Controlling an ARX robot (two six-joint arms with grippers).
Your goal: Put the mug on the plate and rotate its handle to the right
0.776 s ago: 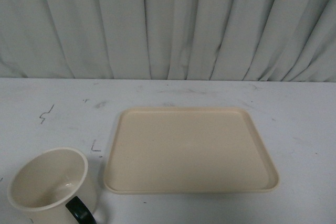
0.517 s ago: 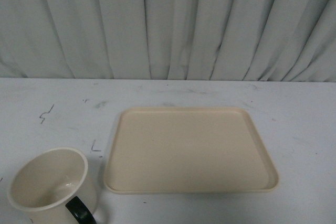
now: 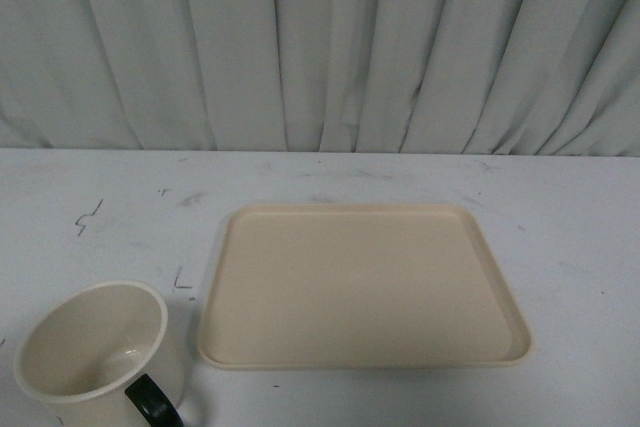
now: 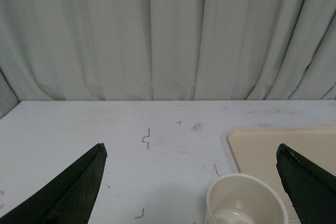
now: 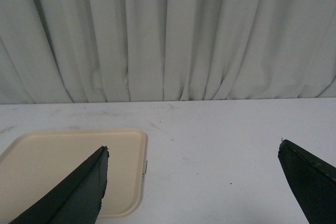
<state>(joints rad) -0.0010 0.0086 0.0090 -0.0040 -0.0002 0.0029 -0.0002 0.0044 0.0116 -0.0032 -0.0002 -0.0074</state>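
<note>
The cream-white mug (image 3: 95, 352) stands upright on the white table at the front left, its dark handle (image 3: 152, 400) turned toward the camera and slightly right. The smiley face is hidden. The beige plate (image 3: 360, 287) lies flat just right of the mug, with nothing on it. Neither arm shows in the front view. In the left wrist view my left gripper (image 4: 191, 153) is open and empty, with the mug (image 4: 245, 200) low between its fingertips and the plate (image 4: 262, 145) beyond it. In the right wrist view my right gripper (image 5: 193, 153) is open and empty over bare table beside the plate (image 5: 68, 166).
A pleated grey curtain (image 3: 320, 47) closes off the back of the table. The white tabletop (image 3: 100, 217) has small dark scuff marks left of the plate.
</note>
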